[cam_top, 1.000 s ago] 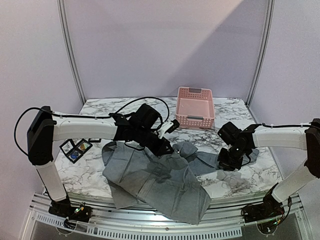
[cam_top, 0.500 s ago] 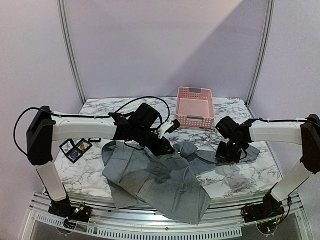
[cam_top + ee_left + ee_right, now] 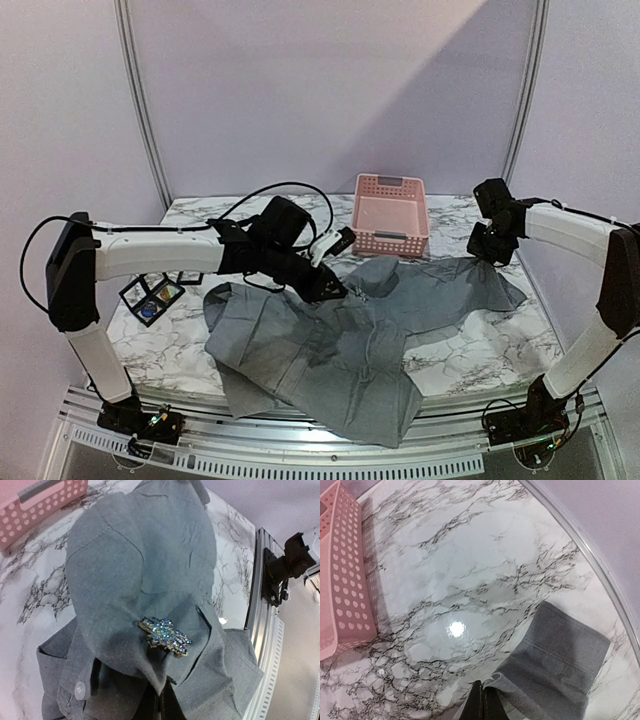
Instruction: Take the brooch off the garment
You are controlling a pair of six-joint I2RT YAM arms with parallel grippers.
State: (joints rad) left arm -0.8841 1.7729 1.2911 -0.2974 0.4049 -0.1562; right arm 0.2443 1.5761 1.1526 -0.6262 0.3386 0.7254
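The grey garment (image 3: 330,340) lies spread over the marble table (image 3: 470,350), its front part hanging over the near edge. The brooch (image 3: 165,636), a blue and gold jewelled piece, is pinned on a raised fold of the garment (image 3: 140,570) in the left wrist view. My left gripper (image 3: 162,702) is shut on a pinch of cloth just below the brooch. My right gripper (image 3: 485,702) is shut on the edge of a sleeve (image 3: 560,655), holding it stretched toward the far right (image 3: 490,245).
A pink basket (image 3: 390,215) stands at the back middle of the table. A black tray with small items (image 3: 150,297) sits at the left. An aluminium frame rail (image 3: 300,455) runs along the near edge.
My right gripper closed on the sleeve and pulled it up and to the far right, spreading the garment out. The left gripper kept its hold and shifted slightly back.
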